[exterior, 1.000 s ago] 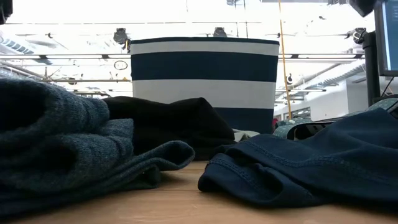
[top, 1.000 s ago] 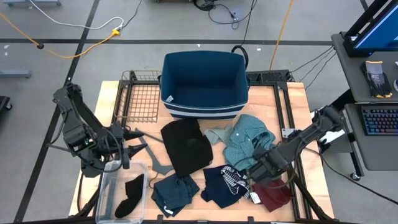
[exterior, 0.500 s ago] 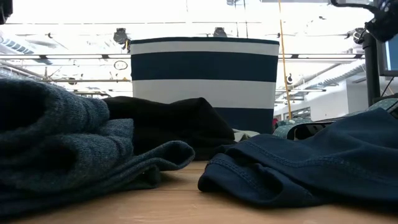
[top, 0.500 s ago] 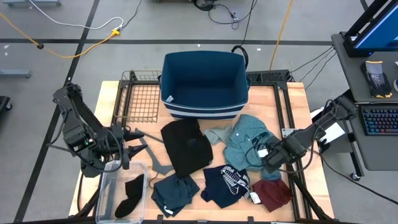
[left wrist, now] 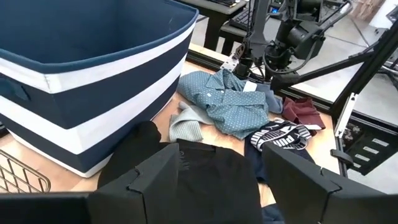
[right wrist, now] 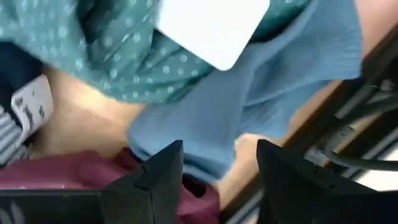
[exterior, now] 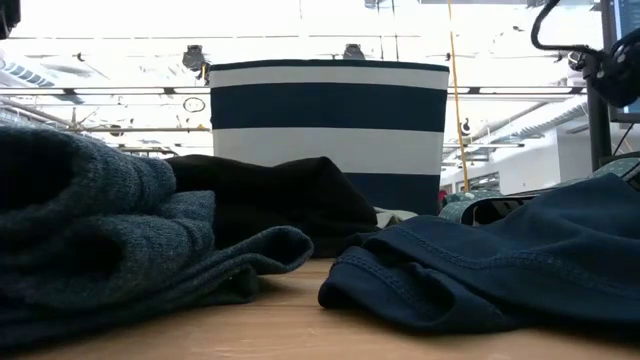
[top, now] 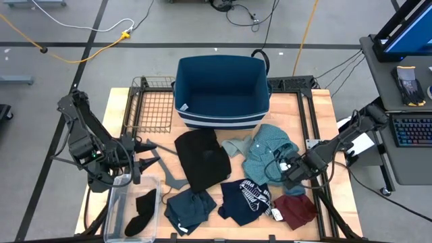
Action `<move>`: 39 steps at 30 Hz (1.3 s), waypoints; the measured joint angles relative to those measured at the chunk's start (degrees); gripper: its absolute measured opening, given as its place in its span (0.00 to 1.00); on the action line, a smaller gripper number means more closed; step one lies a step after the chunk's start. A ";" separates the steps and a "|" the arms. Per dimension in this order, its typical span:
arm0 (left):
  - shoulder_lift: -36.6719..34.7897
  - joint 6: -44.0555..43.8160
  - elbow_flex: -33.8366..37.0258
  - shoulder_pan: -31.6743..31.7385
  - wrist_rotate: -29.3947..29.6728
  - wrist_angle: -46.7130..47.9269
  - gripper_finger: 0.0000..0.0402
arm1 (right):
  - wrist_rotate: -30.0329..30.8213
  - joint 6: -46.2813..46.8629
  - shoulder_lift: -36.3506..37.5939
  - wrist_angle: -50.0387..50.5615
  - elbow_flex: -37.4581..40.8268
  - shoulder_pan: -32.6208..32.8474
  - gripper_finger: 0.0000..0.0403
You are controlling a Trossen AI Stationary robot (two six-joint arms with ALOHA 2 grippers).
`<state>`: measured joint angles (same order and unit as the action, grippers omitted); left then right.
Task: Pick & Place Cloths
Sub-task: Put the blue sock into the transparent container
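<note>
Cloths (top: 223, 172) lay strewn on the worktop (top: 317, 111) before the bin (top: 221, 91), nearest the right gripper (top: 289, 174), open-jawed over the teal shirt (top: 268, 152); left gripper (top: 138, 162) waited open.

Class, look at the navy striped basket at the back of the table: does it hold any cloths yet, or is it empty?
Empty. The high view shows the basket's bare blue floor.

Left arm high, right arm low, fingers parted.
Left gripper (top: 138, 169) waits at the table's left edge; right gripper (top: 287, 172) reaches inward from the right side, empty.
</note>
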<state>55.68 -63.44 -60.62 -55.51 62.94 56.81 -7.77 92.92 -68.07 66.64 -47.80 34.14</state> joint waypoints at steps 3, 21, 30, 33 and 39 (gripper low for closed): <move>0.00 0.20 0.00 0.00 0.00 -0.03 0.58 | 0.02 0.90 0.00 0.11 1.64 -0.81 0.49; 0.07 0.22 0.02 0.00 0.00 -0.06 0.58 | -1.49 -0.72 0.00 -8.81 7.33 -4.19 0.49; 0.07 0.22 0.02 0.00 0.00 -0.06 0.58 | -1.81 -3.21 0.00 -13.24 7.37 -4.19 0.49; 0.07 0.22 0.02 0.00 0.00 -0.04 0.58 | -3.00 -3.67 0.00 -14.61 7.37 -4.19 0.49; 0.07 0.22 0.02 0.00 0.00 -0.03 0.58 | -3.23 -3.63 0.00 -14.68 7.37 -4.17 0.49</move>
<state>55.75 -63.22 -60.60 -55.51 62.94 56.77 -11.00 89.29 -68.07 51.95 -40.42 29.98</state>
